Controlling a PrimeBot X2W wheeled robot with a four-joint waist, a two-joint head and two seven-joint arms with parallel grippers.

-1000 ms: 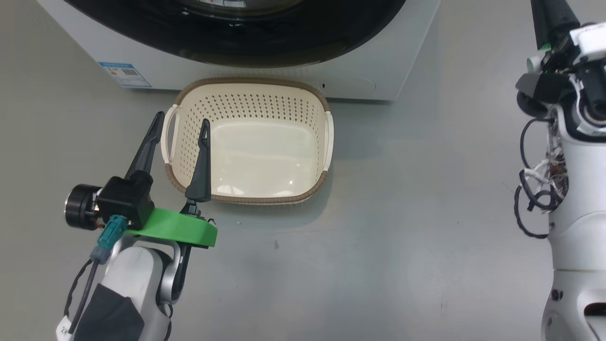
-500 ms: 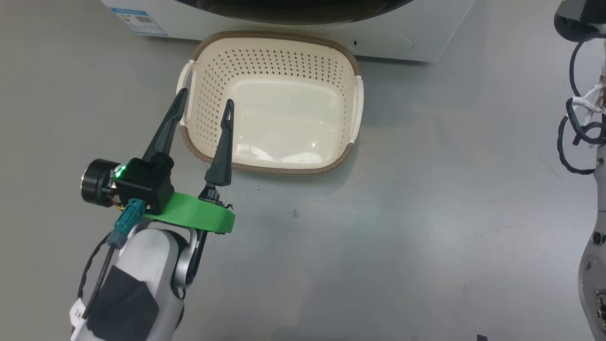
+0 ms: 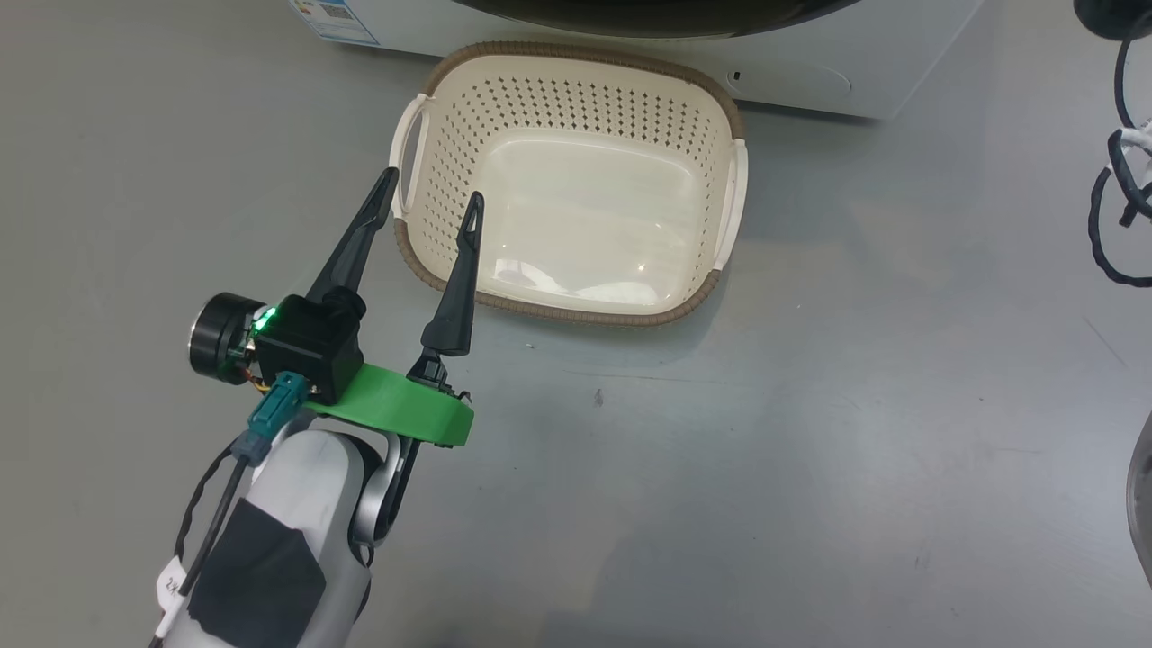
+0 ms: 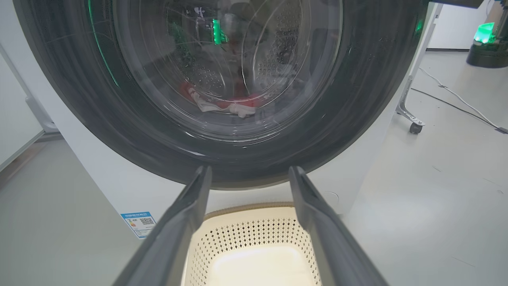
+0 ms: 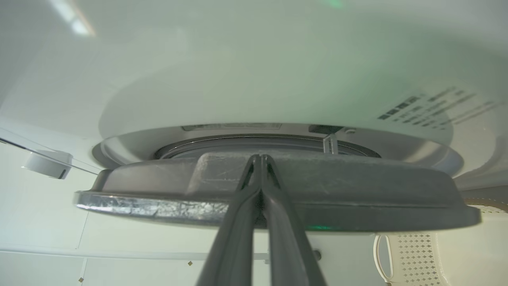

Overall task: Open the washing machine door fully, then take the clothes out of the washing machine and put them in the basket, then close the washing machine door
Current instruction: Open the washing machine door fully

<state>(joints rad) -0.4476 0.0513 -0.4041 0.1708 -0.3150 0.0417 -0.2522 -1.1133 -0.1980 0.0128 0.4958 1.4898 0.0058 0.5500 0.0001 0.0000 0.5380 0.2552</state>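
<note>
Left gripper point(image 3: 430, 189): fingers spread wide, holding nothing. It hangs over the near left corner of the basket point(image 3: 576, 56), one finger outside the rim and the other over the inside.
Right gripper point(image 5: 260, 159): fingers pressed together with nothing between them. The tips are at the edge of the door point(image 5: 357, 198); contact is not certain.

Floor point(image 3: 810, 405): plain grey, matt, lightly scuffed, with a few dark specks. It carries the basket, which stands just before the foot of the machine point(image 3: 810, 72).
Room, left wrist view: pale wall panels point(image 4: 16, 119) to the left. To the right are a castor leg point(image 4: 410, 119), a white cable point(image 4: 456, 95) across the floor, and a green lamp point(image 4: 484, 33) on a dark base.

Hard to make out: the machine is cut off at the top of the head view, its lower strip and blue label point(image 3: 337, 22) showing. The door is seen edge-on in the right wrist view; latched or ajar, cannot tell. Loops of black cable point(image 3: 1116, 207) hang at the head view's right margin.

Clothes point(image 4: 228, 104): red with white patches, in a low heap at the bottom of the drum point(image 4: 278, 59). They lie inside the machine, behind the door glass, dimmed by reflections.
Door: broad glossy black rim, clear bulging glass.
Basket: cream, perforated walls, brown rim, side handles, glossy bottom.
</note>
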